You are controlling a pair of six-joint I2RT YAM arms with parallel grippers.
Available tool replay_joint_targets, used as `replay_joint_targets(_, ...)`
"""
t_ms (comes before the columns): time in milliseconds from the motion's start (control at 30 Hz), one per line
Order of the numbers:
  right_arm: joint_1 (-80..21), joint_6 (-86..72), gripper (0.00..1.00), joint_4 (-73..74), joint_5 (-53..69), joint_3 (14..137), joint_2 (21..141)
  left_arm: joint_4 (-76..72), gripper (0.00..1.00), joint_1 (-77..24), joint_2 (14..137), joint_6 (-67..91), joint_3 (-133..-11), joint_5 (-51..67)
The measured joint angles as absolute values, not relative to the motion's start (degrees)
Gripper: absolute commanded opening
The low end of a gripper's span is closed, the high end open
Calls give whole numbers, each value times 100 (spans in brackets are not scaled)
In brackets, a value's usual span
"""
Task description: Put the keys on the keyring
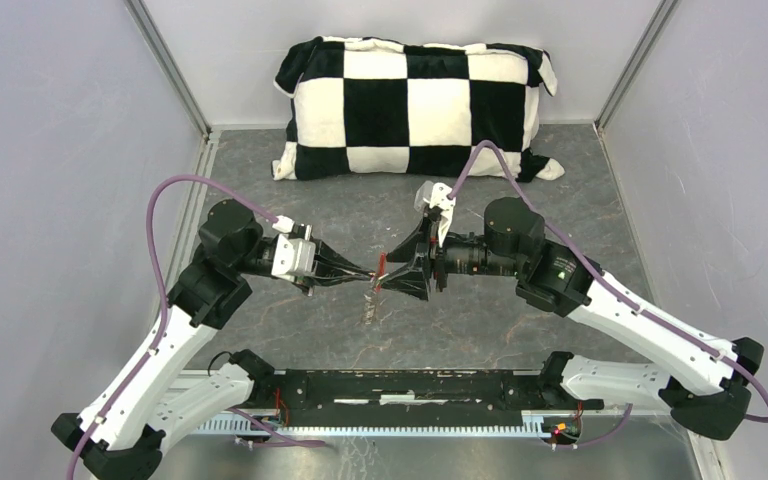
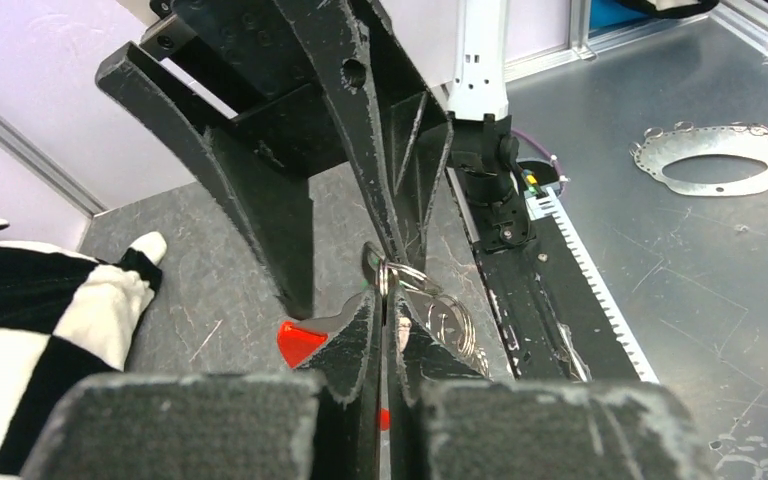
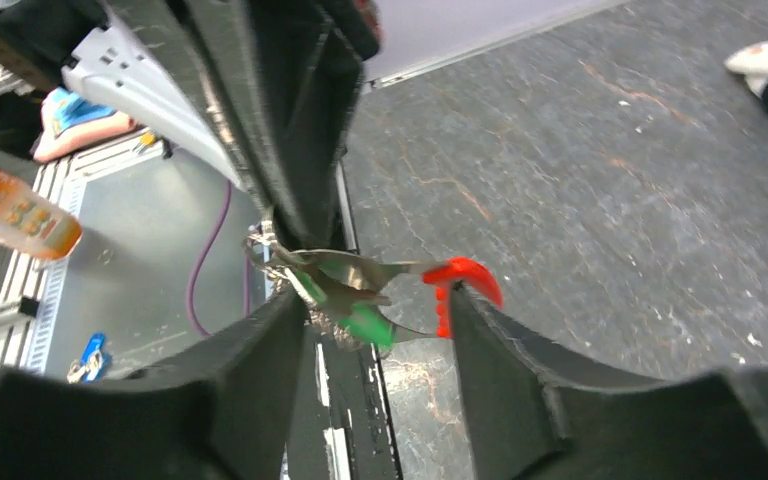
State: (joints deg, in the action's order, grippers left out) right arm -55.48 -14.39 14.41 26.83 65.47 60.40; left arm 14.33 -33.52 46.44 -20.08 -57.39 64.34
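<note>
From above, hold left gripper (image 1: 360,272) and right gripper (image 1: 393,277) tip to tip over the table (image 1: 560,200), keyring (image 1: 380,265) between. At left wrist, leave that claw pinched together on the keyring. At right wrist, with jaws apart around green key (image 3: 365,322) and red tag (image 3: 463,272), close on key head only.

Nothing you can actually read here. Closest candidate: the orange bottle (image 3: 15,212) at the left edge of your right wrist view has pale marks that look like digits, but they're too blurred to call. The blue item (image 3: 90,357) below it is too small to tell. Top and left wrist views: no legible text.
</note>
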Motion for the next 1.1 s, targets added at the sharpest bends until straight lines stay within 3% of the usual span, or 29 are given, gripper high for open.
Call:
replay_joint_targets(67,-5531,-1332,77,1500,2418,6547,6010,1422,2,-3356,4633,-1986,-5739,6436)
replay_joint_targets(267,-5505,-888,97,1472,1669,6521,5610,1000,2,-3371,4530,-1586,-5561,5690)
replay_joint_targets(533,-5850,-438,98,1260,1020,6211,5583,543,2,-3387,4464,-1317,-5306,4351)
replay_joint_targets(867,-6613,-202,98,425,-576,5408,6219,410,2,-3387,4462,-1225,-5295,3656)
replay_joint_targets(967,-6740,-207,91,-30,-1037,5395,6563,408,2,-3387,4462,-1223,-5288,3581)
replay_joint_targets(1033,-6796,-215,81,-346,-1365,5393,6766,412,2,-3387,4462,-1223,-5284,3551)
replay_joint_targets(1100,-6829,-233,63,-593,-1734,5384,6925,410,2,-3387,4458,-1223,-5282,3514)
